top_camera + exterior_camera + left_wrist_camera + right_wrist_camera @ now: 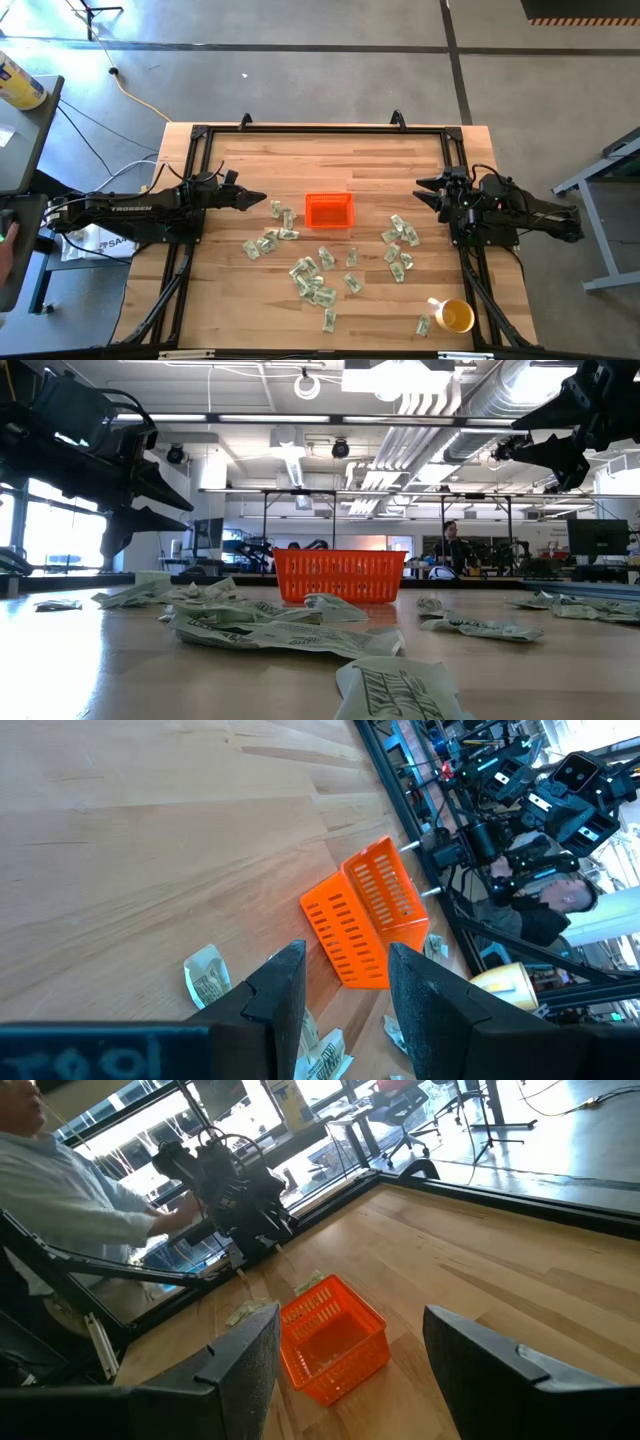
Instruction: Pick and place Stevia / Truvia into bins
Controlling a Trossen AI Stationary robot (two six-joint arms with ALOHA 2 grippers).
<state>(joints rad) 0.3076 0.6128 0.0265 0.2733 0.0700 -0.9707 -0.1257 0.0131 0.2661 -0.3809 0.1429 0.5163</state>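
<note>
The wooden counter (330,150) takes up the lower middle of the high view inside a black frame. The left arm (130,208) reaches in from the left edge; white letters run along its link, too small to read for sure. The right arm (520,210) comes in from the right edge. Both hang above bare wood, clear of everything.

The orange bin (329,210) sits near the counter's middle, between the two pincers. Its inside looks empty in the right wrist view.

A yellow mug (455,316) stands near the front right corner, a packet just beside it.

The left pincer (258,200) is open with nothing between its fingers, pointing toward the bin. The right pincer (422,190) is likewise open and empty, facing the bin from the other side.

The Stevia packets (313,280) lie scattered on the counter in front of the bin and to both sides, some overlapping in a loose heap. Their green print is blurred in the low view, and no word on them can be read.

A person (70,1190) stands beyond the counter in the right wrist view, cut off by the picture's edge.
</note>
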